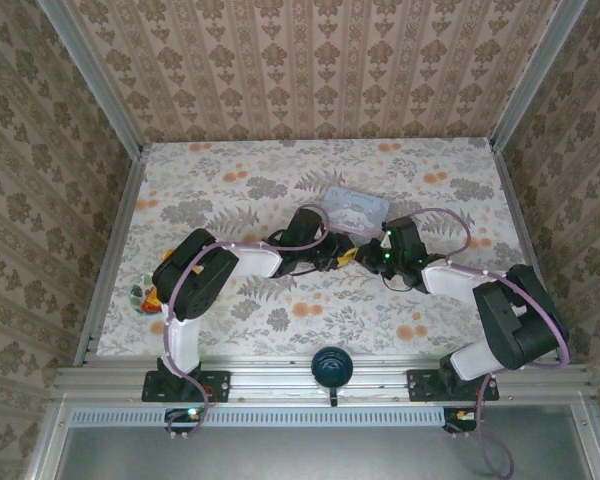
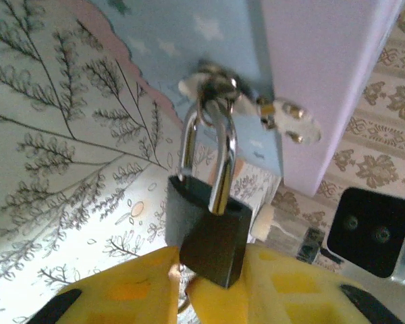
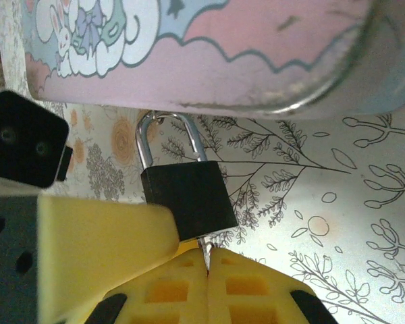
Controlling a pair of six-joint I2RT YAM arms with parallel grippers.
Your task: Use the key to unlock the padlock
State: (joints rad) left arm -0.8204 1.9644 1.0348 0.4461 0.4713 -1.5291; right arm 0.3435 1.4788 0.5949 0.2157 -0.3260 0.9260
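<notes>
right wrist view: the padlock (image 3: 185,202) hangs by its shackle off the pale blue tin (image 3: 256,67). right jaws are closed on the key (image 3: 205,254), tip at the padlock's underside, so insertion seems in hand. left jaws flank the padlock; cannot tell their grip. next: seat key squarely, then turn.

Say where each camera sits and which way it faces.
Top external: above and behind the bases, looking down on the table, left arm, right arm, tin.
Left wrist: on the left gripper, facing the padlock hung on the tin's hasp; own fingers below.
Right wrist: on the right gripper, facing the padlock's other side; own fingers pinch the key.
Shared: padlock and tin in both wrist views.
</notes>
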